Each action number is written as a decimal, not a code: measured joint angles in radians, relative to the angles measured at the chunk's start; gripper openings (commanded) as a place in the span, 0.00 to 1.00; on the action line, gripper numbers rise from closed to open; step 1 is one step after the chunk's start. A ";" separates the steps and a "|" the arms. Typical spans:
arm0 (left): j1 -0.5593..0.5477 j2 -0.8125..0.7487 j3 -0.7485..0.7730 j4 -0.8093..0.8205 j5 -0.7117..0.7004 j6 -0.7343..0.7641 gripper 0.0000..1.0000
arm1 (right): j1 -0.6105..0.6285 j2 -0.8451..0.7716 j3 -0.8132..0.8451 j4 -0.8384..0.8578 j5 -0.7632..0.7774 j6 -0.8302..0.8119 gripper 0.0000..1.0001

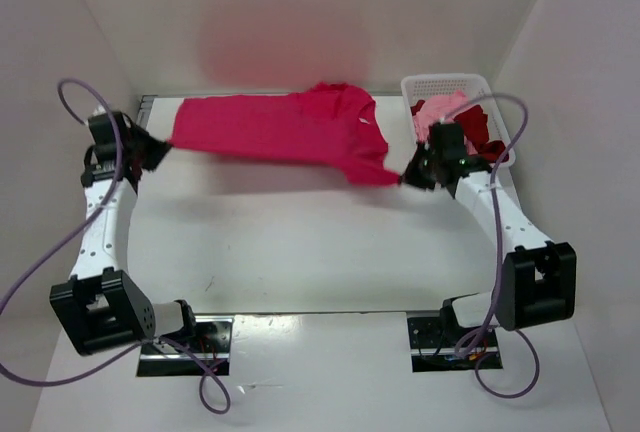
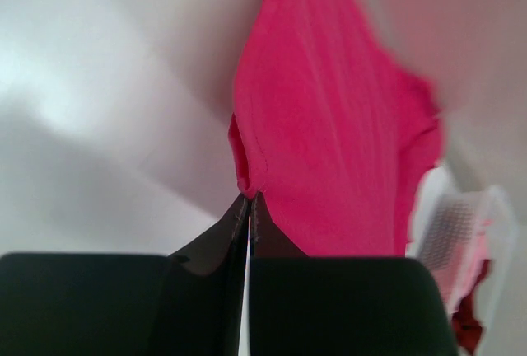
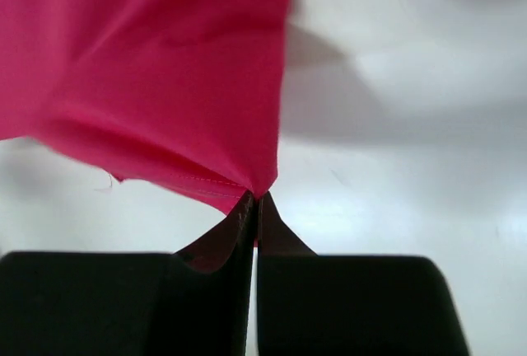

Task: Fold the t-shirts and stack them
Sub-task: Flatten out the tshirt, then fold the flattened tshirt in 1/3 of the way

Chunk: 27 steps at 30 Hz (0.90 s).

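A bright crimson-pink t-shirt (image 1: 290, 132) hangs stretched above the table between my two grippers. My left gripper (image 1: 160, 148) is shut on its left corner; in the left wrist view the cloth (image 2: 329, 125) rises from the pinched fingertips (image 2: 249, 198). My right gripper (image 1: 408, 178) is shut on the end of the shirt's sleeve, and the right wrist view shows the stitched hem (image 3: 165, 84) clamped at the tips (image 3: 255, 197). A pale pink t-shirt (image 1: 440, 110) and a dark red t-shirt (image 1: 482, 134) lie bunched in the basket.
A white plastic lattice basket (image 1: 445, 84) stands at the back right of the table, just behind my right gripper. White walls enclose the table at the back and both sides. Purple cables loop off both arms.
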 measured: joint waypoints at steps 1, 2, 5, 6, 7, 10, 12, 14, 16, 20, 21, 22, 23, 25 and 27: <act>0.000 -0.025 -0.072 -0.001 -0.013 0.006 0.00 | 0.000 -0.002 -0.085 -0.005 -0.008 0.003 0.01; 0.000 -0.046 -0.136 -0.015 -0.023 0.008 0.00 | 0.000 -0.004 -0.157 -0.017 -0.022 0.008 0.01; 0.012 -0.086 -0.280 -0.040 -0.039 0.015 0.00 | 0.002 -0.031 -0.261 -0.065 -0.067 0.027 0.01; 0.020 -0.098 -0.319 -0.055 -0.038 0.016 0.00 | 0.006 -0.049 -0.269 -0.074 -0.084 0.034 0.01; 0.027 -0.109 -0.350 -0.071 -0.037 0.019 0.00 | 0.008 -0.073 -0.271 -0.077 -0.097 0.043 0.01; 0.056 -0.156 -0.402 -0.124 -0.022 0.034 0.00 | 0.018 -0.160 -0.272 -0.083 -0.141 0.071 0.00; 0.072 -0.198 -0.406 -0.159 -0.008 0.040 0.00 | 0.027 -0.226 -0.290 -0.095 -0.168 0.093 0.00; 0.079 -0.233 -0.406 -0.187 0.005 0.057 0.00 | 0.032 -0.296 -0.320 -0.125 -0.192 0.117 0.00; 0.082 -0.250 -0.406 -0.212 0.019 0.064 0.00 | 0.033 -0.351 -0.343 -0.163 -0.209 0.139 0.00; 0.082 -0.230 -0.401 -0.211 0.051 0.059 0.00 | 0.033 -0.315 -0.328 -0.176 -0.215 0.153 0.00; 0.082 -0.211 -0.393 -0.203 0.059 0.057 0.00 | 0.033 -0.269 -0.304 -0.175 -0.211 0.151 0.00; 0.082 -0.182 -0.380 -0.193 0.066 0.055 0.00 | 0.033 -0.214 -0.268 -0.171 -0.200 0.147 0.00; 0.082 -0.148 -0.359 -0.180 0.074 0.053 0.00 | 0.034 -0.132 -0.219 -0.150 -0.189 0.140 0.00; 0.082 -0.083 -0.328 -0.139 0.081 0.043 0.00 | 0.035 -0.003 -0.127 -0.117 -0.165 0.127 0.00; 0.082 -0.020 -0.305 -0.094 0.085 0.028 0.00 | 0.035 0.105 -0.038 -0.087 -0.140 0.111 0.00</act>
